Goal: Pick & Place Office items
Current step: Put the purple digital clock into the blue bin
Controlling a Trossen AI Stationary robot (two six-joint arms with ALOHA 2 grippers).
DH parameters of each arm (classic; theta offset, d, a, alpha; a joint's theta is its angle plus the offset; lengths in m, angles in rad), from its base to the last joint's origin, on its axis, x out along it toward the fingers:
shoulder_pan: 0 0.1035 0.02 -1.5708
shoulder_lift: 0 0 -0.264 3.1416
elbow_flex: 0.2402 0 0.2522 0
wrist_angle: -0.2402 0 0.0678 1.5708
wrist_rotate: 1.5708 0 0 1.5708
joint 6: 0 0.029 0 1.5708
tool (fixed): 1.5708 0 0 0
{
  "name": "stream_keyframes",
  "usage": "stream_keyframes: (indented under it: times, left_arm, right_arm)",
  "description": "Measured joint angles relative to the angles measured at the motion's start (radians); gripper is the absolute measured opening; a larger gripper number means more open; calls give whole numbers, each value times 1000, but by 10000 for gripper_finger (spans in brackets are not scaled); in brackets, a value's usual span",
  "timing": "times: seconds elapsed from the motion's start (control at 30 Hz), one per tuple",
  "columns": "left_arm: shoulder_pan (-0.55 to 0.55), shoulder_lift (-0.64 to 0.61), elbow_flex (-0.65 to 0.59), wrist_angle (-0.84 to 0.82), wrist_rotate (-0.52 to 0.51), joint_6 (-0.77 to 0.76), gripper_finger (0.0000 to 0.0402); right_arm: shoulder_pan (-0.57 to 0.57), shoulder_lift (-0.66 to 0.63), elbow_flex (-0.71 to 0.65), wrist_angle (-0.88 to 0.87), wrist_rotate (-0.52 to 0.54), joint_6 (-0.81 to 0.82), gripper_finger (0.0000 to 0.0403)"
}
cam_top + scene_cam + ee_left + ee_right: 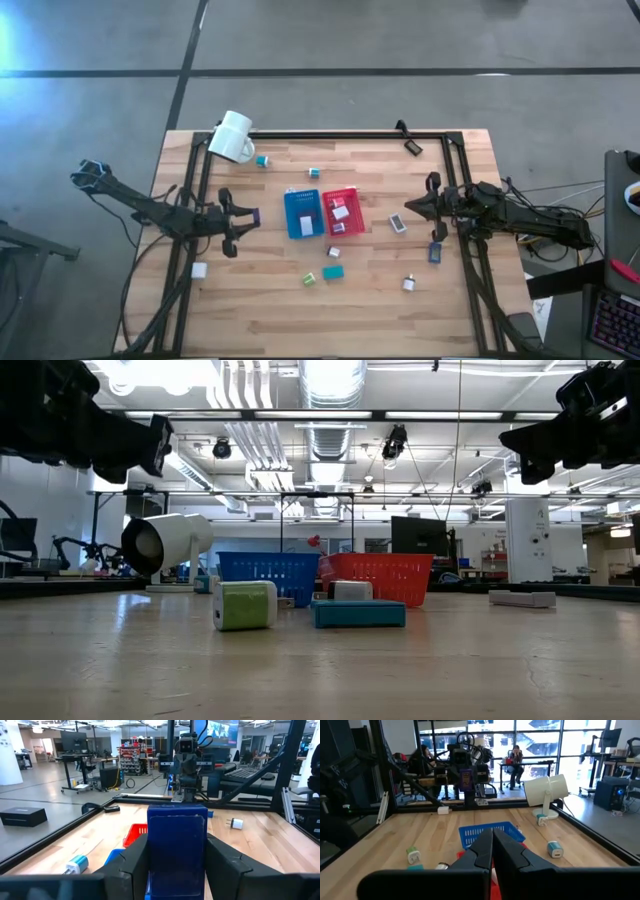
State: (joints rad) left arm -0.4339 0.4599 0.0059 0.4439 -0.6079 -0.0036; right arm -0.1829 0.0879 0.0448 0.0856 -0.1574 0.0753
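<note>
My left gripper [250, 217] hovers over the table's left part, left of the blue tray [290, 228], shut on a dark blue-purple block [176, 845]. My right gripper [410, 207] hangs shut and empty on the right, beside the red tray [352, 193]. Small office items lie flat on the wood: a green block [310, 279], a teal block [333, 271], a white piece [398, 224], a dark blue piece [436, 253], a white piece [409, 284], another white one [198, 269] and two teal ones [263, 160] [314, 173]. The red tray holds white pieces [340, 211]. My left gripper pinches the block by its two side faces [155, 860] between the two fingers [131, 867]. The fingers lie level and point toward the table's right side. The block stands upright in the hold, lifted clear of the table.
A large white lamp-like cylinder stands on a round base at the far left corner. A black frame rail [330, 135] runs along the far edge and down both sides. A small black item [412, 147] lies at the far right. Bare wood spreads along the near edge.
</note>
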Motion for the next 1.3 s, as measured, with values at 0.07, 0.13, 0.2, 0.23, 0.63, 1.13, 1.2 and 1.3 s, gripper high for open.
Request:
stream_keyframes:
  times: [0.07, 0.13, 0.2, 0.23, 0.63, 1.13, 1.2, 1.3]
  left_arm:
    - [0, 0, 0, -7, 0, 0, 150]
    - [0, 1, 0, -12, 0, 0, 150]
    - [3, 2, 0, 12, -30, -25, 150]
    - [13, 6, 5, 32, -74, -53, 150]
    - [266, 443, 410, -365, 7, -187, 150]
    - [464, 1165, 807, -453, 347, -41, 150]
    - [472, 1192, 836, -486, 347, -35, 150]
    - [481, 1211, 862, -530, 347, -39, 150]
  right_arm:
    - [0, 0, 0, 0, 0, 0, 8]
    - [0, 0, 0, 0, 0, 0, 8]
    - [0, 0, 0, 1, 1, 0, 8]
    - [0, 0, 0, 1, 1, -2, 8]
    - [-1, 1, 0, 10, 4, -27, 8]
    - [-1, 4, 0, -2, 3, -30, 8]
    - [-1, 4, 0, -2, 3, -30, 8]
    - [-1, 5, 0, -2, 3, -30, 8]
